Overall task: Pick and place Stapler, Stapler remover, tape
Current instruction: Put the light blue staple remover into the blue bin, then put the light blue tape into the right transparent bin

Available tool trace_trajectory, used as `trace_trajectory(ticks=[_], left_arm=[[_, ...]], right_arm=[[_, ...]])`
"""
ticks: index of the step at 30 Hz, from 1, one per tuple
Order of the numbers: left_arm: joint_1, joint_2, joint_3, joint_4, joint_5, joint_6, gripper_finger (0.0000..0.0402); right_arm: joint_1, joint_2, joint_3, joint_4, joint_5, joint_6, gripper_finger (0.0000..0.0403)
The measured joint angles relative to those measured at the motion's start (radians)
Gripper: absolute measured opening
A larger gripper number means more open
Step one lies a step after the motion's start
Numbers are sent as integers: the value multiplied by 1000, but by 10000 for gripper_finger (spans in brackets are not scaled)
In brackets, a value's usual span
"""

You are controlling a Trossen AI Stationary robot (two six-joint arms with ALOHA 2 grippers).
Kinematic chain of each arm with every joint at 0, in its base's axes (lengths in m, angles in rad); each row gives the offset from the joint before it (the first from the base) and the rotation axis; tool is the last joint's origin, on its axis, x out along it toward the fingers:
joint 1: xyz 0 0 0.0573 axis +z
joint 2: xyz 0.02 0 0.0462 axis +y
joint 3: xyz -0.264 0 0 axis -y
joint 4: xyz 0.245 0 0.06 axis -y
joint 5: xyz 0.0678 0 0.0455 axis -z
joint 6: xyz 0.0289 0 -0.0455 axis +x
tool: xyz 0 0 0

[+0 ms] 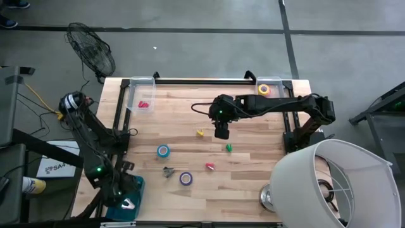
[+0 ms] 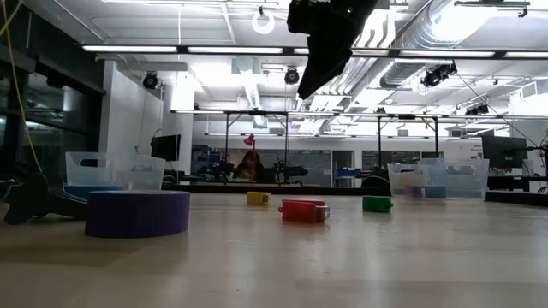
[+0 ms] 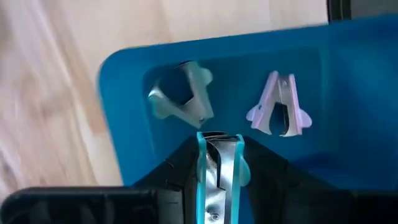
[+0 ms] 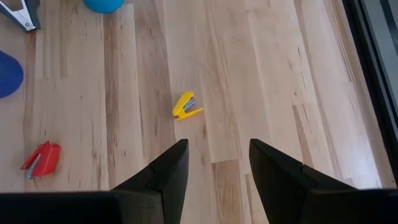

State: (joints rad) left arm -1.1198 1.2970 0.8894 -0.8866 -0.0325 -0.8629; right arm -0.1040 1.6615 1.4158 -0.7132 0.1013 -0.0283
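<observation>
Blue plastic tray at the desk's front-left corner holds two staple removers; the left gripper above it grips a teal staple remover. Tape rolls, blue and purple, lie left of centre: light, rigid, best pinched across the rim. The right gripper, fingers spread, hovers mid-desk over the yellow stapler: small, hard, slippery; take its flat sides.

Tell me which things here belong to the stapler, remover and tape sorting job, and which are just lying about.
Job: yellow stapler, green stapler, red stapler, blue tape, purple tape, yellow tape, dark staple remover, blue tray, grey staple remover, lilac staple remover, blue staple remover in left gripper, open right gripper.
Lying about: fan, white lampshade.
</observation>
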Motion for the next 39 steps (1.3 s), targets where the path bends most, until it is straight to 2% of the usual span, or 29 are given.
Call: trace_trajectory(ticks=[6,13,16,22,25,28,35,39], left_arm=[[0,64,0,25,46,177,97],[0,109,0,25,57,231,102],[0,109,0,24,45,231,129],[0,109,0,21,44,226,215],[0,108,0,22,53,210,244],[0,108,0,23,58,199,256],[34,66,4,0,138,155,259],[80,-3,46,-74,39,153,259]], right_arm=[[0,0,0,0,0,-6,161],[0,0,0,0,0,-6,161],[0,0,0,-3,0,-6,161],[0,0,0,-11,0,-6,161],[0,0,0,-11,-1,5,161],[0,0,0,-12,-1,17,161],[0,0,0,-16,-11,28,161],[0,0,0,-16,-11,28,161]])
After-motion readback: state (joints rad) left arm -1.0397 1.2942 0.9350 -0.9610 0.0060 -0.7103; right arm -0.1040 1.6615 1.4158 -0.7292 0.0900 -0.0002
